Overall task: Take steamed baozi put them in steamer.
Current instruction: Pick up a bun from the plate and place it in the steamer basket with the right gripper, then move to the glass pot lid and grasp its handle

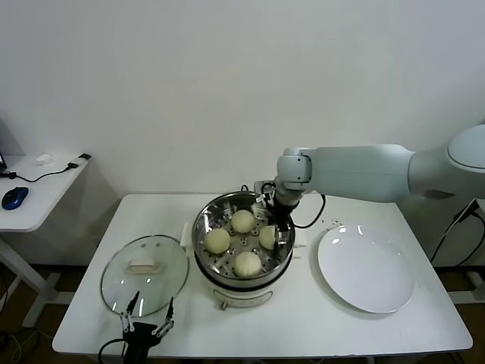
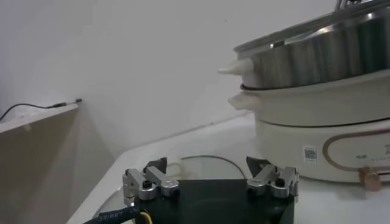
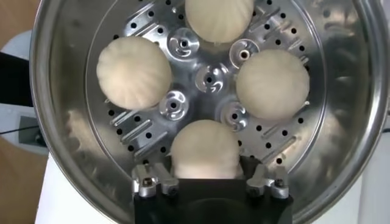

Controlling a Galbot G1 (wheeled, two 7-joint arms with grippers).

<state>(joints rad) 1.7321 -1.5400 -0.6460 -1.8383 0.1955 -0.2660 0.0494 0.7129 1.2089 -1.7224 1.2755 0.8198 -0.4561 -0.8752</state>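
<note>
Inside the steamer (image 1: 203, 250), all four steamed baozi (image 3: 204, 149) sit spaced on the perforated tray, letting steam circulate. Right gripper (image 3: 210, 182) straddles the nearest bun, jaws spread, gripping nothing; left gripper (image 1: 148, 318) idles open beside the glass lid (image 1: 144, 273).

steamer (image 1: 227, 262) tray crowded by four baozi (image 1: 247, 264), white plate (image 1: 367, 269) bare beside it

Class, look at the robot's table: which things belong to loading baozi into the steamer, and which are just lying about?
Part of the job:
- four baozi, all on the perforated tray
- steamer
- white plate, now bare
- right tool, open over the nearest bun

Just lying about:
- glass lid
- left tool, open, parked by the lid
- computer mouse on the side desk
</note>
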